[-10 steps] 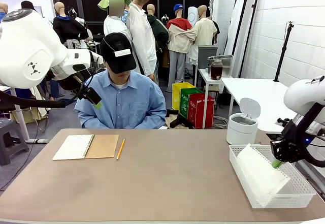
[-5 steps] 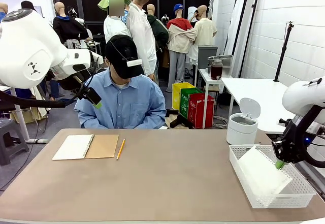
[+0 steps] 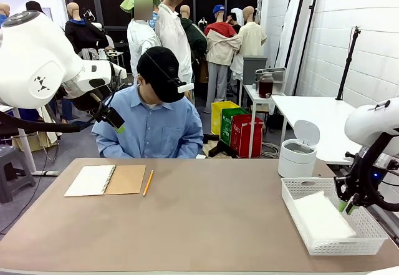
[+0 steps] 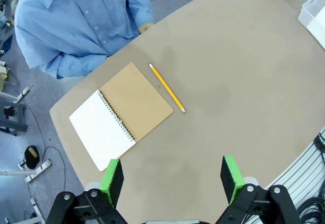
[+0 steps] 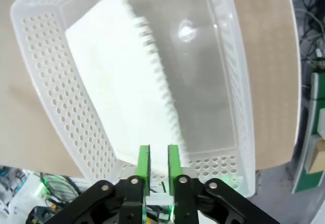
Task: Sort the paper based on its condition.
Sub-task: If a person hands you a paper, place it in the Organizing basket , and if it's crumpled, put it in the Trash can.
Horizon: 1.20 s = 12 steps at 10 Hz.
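Paper (image 3: 322, 216) in white basket (image 3: 293, 191)

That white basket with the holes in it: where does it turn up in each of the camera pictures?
Front view: the basket sits at the table's right end, a sheet of paper inside it, the right gripper above it.
Left wrist view: a corner of it at the top right edge.
Right wrist view: seen from above.
Shared landmark: the brown table.
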Tool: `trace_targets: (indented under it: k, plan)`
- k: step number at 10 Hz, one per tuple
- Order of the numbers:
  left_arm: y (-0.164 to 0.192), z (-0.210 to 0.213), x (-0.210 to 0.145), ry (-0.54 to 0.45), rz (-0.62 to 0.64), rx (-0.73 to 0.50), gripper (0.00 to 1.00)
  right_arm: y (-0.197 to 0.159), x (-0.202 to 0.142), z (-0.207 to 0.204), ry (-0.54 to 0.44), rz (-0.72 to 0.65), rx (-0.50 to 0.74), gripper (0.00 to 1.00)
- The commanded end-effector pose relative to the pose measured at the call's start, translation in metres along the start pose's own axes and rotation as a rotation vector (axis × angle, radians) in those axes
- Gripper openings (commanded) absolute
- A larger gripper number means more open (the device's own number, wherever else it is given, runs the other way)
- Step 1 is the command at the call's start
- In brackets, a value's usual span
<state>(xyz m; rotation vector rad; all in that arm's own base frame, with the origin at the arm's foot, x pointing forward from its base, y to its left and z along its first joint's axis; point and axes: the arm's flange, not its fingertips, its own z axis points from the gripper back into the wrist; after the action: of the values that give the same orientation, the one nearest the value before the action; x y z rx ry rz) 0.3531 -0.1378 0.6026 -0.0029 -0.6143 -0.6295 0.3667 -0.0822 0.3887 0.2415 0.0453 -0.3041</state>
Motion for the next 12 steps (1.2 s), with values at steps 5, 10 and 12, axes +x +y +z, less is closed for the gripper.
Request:
trace_targets:
  k: [5,10,12]
  plan:
    - [0.001,0.001,0.0,-0.003,-0.005,-0.003,1.0,0.008,0.005,0.029,-0.005,-0.121,-0.049,1.0]
    - [0.001,0.001,0.0,-0.003,-0.005,-0.003,1.0,0.007,0.006,0.026,-0.018,-0.097,-0.025,1.0]
    - [0.001,0.001,0.0,-0.003,-0.005,-0.003,1.0,0.007,0.006,0.026,-0.018,-0.097,-0.025,1.0]
